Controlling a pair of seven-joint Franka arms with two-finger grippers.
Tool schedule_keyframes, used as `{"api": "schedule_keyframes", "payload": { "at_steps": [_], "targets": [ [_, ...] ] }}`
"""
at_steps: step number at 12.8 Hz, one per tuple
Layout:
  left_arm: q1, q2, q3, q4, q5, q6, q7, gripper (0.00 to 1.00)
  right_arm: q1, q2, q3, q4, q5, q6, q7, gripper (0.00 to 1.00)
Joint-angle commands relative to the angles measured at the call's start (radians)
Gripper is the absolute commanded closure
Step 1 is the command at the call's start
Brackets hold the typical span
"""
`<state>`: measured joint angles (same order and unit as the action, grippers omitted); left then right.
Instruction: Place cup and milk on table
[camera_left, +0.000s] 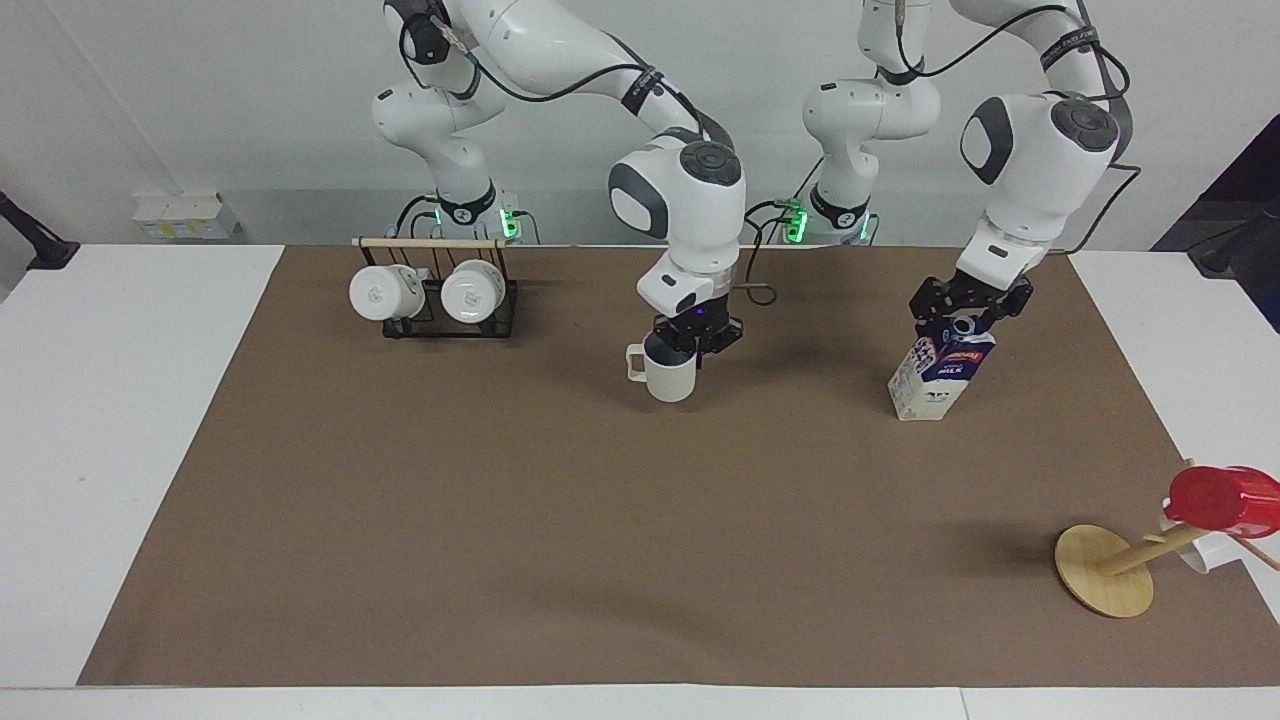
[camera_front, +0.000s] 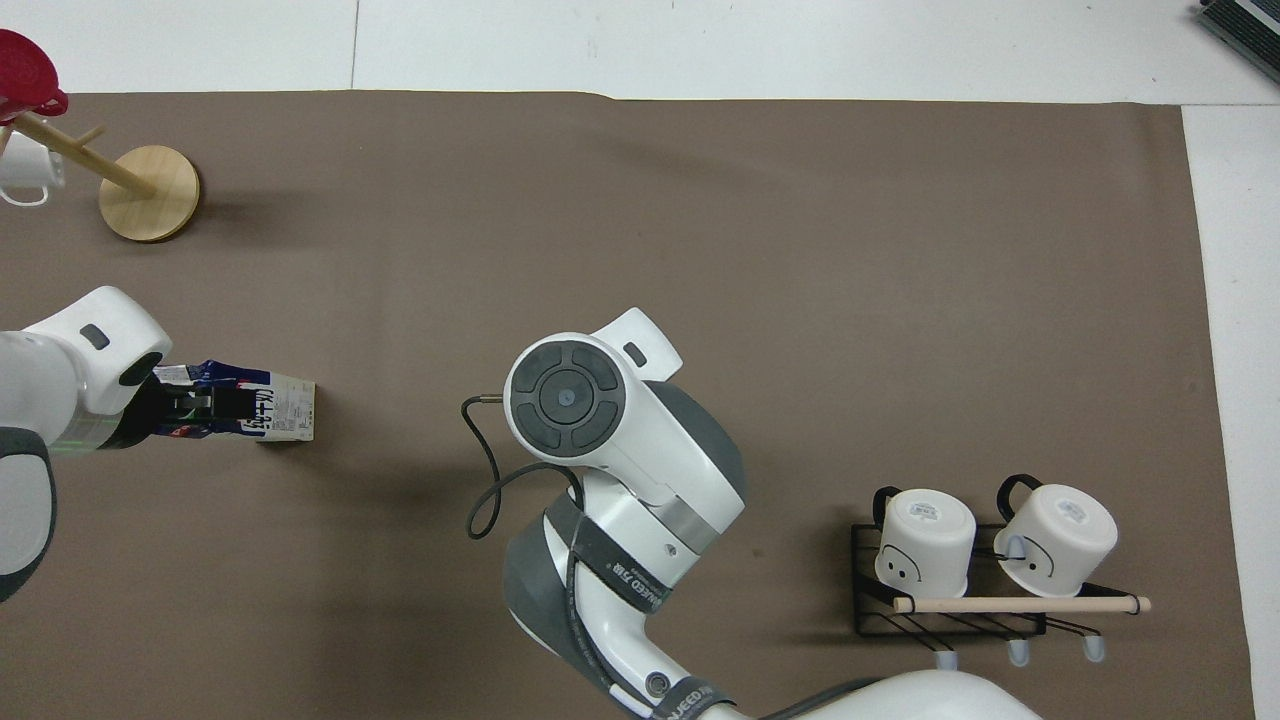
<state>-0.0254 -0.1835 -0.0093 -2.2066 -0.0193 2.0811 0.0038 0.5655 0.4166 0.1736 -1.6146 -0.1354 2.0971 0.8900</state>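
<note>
The cup (camera_left: 670, 376), pale grey-white with a side handle, hangs upright from my right gripper (camera_left: 690, 340), which is shut on its rim. It is low over the middle of the table's brown sheet (camera_left: 600, 520); I cannot tell whether it touches. In the overhead view the right arm hides the cup. The milk (camera_left: 941, 375) carton stands upright on the sheet toward the left arm's end and also shows in the overhead view (camera_front: 278, 410). My left gripper (camera_left: 965, 305) is open, with its fingers on either side of the carton's capped top; it also shows in the overhead view (camera_front: 195, 408).
A black rack (camera_left: 435, 318) with two bright white mugs stands near the robots at the right arm's end, also in the overhead view (camera_front: 960, 600). A wooden disc with a peg (camera_left: 1105, 570) carries a red cup (camera_left: 1225, 498) at the left arm's end, farther from the robots.
</note>
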Motion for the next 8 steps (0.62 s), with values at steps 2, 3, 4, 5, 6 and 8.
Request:
{"api": "schedule_keyframes", "payload": {
  "at_steps": [2, 3, 4, 5, 6, 8],
  "targets": [
    [0.028, -0.013, -0.004, -0.025, 0.016, 0.049, 0.036, 0.06, 0.014, 0.017, 0.0, -0.033, -0.044, 0.052, 0.043, 1.0],
    [0.028, 0.001, -0.003, -0.024, 0.016, 0.071, 0.036, 0.08, 0.022, 0.034, 0.0, -0.033, -0.071, 0.057, 0.052, 1.0],
    [0.028, 0.009, -0.003, -0.021, 0.016, 0.086, 0.036, 0.1, 0.019, 0.036, 0.0, -0.031, -0.078, 0.057, 0.052, 1.0],
    [0.03, 0.009, -0.003, -0.021, 0.016, 0.088, 0.038, 0.14, 0.013, 0.042, 0.0, -0.033, -0.078, 0.064, 0.052, 1.0],
    [0.03, 0.009, -0.004, -0.022, 0.016, 0.088, 0.039, 0.21, 0.01, 0.041, 0.0, -0.044, -0.076, 0.073, 0.05, 1.0],
    [0.028, 0.01, -0.004, -0.021, 0.016, 0.088, 0.039, 0.38, 0.011, 0.041, 0.0, -0.039, -0.078, 0.064, 0.05, 0.51]
  ]
}}
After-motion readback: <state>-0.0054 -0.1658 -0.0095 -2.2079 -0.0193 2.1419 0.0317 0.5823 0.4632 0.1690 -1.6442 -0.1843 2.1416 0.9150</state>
